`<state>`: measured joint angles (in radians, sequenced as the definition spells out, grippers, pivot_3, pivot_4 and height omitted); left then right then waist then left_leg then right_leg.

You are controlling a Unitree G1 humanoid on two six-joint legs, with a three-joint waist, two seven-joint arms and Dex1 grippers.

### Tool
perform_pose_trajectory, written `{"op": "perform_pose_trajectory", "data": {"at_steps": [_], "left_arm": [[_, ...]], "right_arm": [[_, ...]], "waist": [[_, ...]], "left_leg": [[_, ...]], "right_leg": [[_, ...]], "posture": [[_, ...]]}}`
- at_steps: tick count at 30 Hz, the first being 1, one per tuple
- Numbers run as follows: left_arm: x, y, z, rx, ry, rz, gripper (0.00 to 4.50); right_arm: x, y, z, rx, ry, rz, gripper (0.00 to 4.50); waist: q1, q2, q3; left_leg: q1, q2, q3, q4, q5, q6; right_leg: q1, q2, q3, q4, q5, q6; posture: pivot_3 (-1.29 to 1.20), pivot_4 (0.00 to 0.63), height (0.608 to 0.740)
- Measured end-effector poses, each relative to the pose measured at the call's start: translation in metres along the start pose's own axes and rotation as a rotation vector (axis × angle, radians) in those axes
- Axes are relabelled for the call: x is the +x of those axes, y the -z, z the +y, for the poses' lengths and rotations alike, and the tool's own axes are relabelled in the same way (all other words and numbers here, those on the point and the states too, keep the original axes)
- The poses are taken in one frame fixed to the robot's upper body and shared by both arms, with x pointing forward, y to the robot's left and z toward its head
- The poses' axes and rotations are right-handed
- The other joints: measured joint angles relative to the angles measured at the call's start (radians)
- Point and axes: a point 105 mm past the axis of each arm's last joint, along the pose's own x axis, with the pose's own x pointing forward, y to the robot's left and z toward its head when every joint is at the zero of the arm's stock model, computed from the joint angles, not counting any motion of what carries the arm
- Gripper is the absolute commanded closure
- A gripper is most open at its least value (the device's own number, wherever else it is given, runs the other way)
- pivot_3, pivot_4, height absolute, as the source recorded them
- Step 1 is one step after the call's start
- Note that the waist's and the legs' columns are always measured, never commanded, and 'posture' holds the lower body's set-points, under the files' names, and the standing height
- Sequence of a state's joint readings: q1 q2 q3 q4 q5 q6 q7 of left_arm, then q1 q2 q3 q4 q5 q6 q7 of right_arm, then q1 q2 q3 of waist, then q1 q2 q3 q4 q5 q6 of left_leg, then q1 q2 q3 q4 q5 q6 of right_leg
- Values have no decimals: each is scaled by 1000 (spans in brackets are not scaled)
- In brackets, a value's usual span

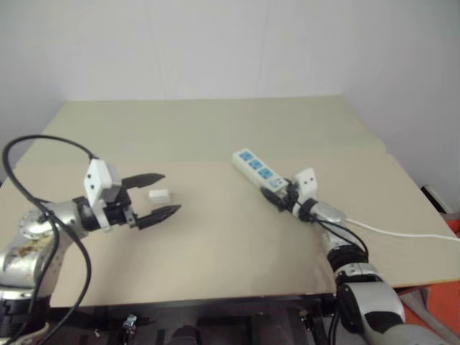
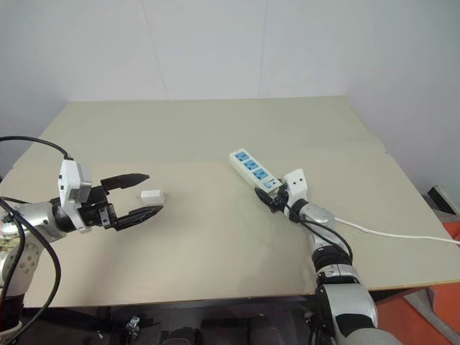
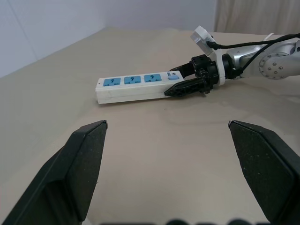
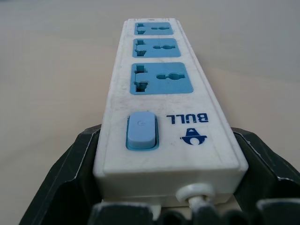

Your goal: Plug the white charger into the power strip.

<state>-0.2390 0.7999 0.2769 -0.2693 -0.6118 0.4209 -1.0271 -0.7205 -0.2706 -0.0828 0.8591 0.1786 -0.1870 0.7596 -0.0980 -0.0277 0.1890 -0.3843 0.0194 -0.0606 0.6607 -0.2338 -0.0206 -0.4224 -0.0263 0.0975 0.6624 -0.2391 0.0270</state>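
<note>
We see our left gripper nearest, well above the tan table on its left side, with its two black fingers spread wide and holding nothing. The white charger lies on the table in the gap between those open fingers as the head views show it; neither finger touches it.

Across the table, on the right side, our right gripper reaches the cord end of the power strip. In the right wrist view the strip's end sits between the two black fingers, one on each long side, right up against the white casing, so the gripper appears to be pinching the strip at that end. The blue switch is closest to the gripper there, and the three blue sockets run away from it in a row, all of them vacant. The white cord leaves the strip at the gripped end and trails off to the table's right edge.

The charger and the strip lie well apart. Beyond the table's far edge stands a plain pale wall.
</note>
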Motion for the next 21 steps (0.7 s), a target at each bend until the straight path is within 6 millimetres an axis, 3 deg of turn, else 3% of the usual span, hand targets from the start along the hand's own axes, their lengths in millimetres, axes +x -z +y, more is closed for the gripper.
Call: {"op": "perform_pose_trajectory", "data": {"at_steps": [7, 14, 21], "left_arm": [[-7, -8, 13, 52, 30, 52, 0], [-10, -5, 32, 121, 65, 162, 0], [0, 5, 53, 267, 129, 406, 0]], "right_arm": [[-5, -18, 54, -152, -382, -19, 1076], [-29, -9, 93, -226, -704, 36, 1076], [-38, -3, 92, -246, -770, 71, 1076]], "waist": [[0, 0, 0], [1, 0, 0], [3, 0, 0]], "left_leg": [[-1, 0, 0, 0, 0, 0], [0, 0, 0, 0, 0, 0], [-1, -1, 0, 0, 0, 0]], "right_leg": [[-1, 0, -1, 0, 0, 0], [-1, 0, -1, 0, 0, 0], [-1, 0, -1, 0, 0, 0]], "posture": [[0, 150, 740], [0, 150, 740], [0, 150, 740]]}}
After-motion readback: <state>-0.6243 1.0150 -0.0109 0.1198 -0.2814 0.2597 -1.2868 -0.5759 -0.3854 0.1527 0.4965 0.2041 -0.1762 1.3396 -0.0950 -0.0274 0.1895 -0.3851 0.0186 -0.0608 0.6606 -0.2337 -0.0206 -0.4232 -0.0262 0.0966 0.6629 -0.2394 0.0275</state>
